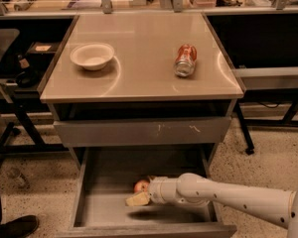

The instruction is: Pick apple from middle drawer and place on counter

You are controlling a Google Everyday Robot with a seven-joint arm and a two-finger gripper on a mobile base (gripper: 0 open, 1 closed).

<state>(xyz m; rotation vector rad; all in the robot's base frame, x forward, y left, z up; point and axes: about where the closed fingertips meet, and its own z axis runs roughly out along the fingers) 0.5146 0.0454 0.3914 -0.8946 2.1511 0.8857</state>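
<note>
1. The apple [141,185] lies on the floor of the open middle drawer [107,192], partly hidden by the arm.
2. The tool [139,197] is held low in that drawer, right against the apple; it is mostly spread, but whether it is closing cannot be told.
3. The grasping step is judged to be in hand; no lift is seen.
4. Next, a firm hold is called for. The apple is then to be raised clear of the upper drawer front [144,131] and set on the table [139,38], between the bowl [92,56] and the can [185,60].
</note>
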